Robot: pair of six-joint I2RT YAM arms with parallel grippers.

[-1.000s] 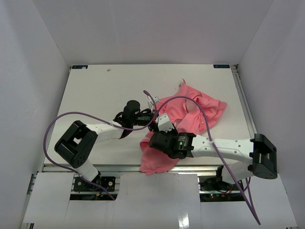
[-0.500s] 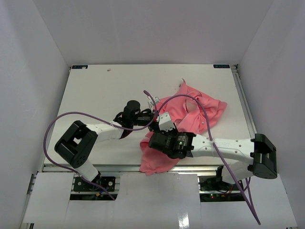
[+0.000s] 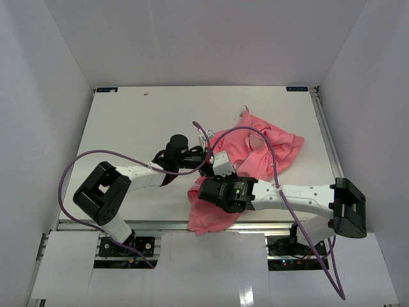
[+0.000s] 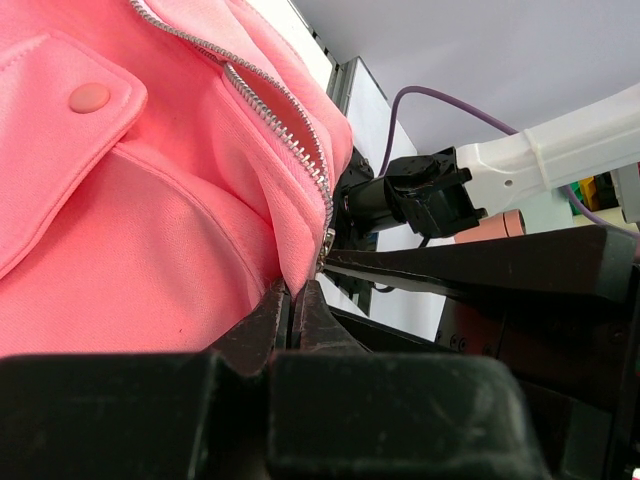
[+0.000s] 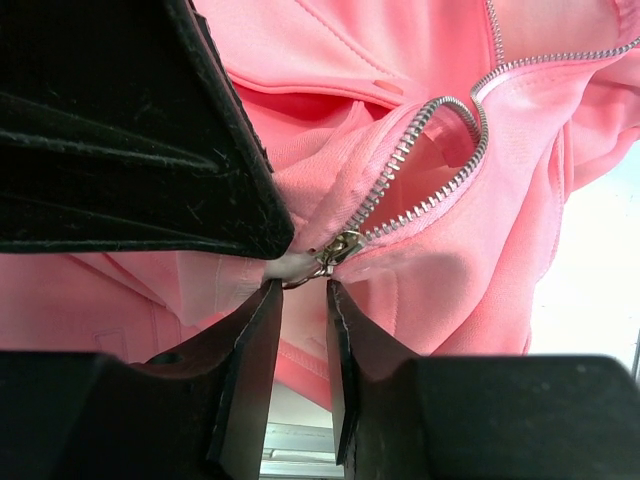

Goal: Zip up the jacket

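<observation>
The salmon-pink jacket (image 3: 259,148) lies crumpled at the table's middle right, and its hem hangs over the front edge. My left gripper (image 4: 294,288) is shut on the jacket's front edge just below the bottom of the zipper (image 4: 285,125). In the top view the left gripper (image 3: 204,155) sits at the jacket's left side. My right gripper (image 5: 303,285) is open by a narrow gap. The metal zipper slider (image 5: 340,245) sits right at its fingertips, with the pull ring above the gap. The zipper teeth (image 5: 430,160) part above the slider.
The left gripper's black finger (image 5: 130,130) fills the upper left of the right wrist view, close to the slider. The right arm (image 3: 300,195) lies across the jacket's lower part. Purple cables (image 3: 268,144) loop over the jacket. White walls surround the table (image 3: 140,121).
The right gripper's jaws have narrowed around the zipper pull, and the right arm has shifted slightly left. The left gripper has kept its hold and place.
</observation>
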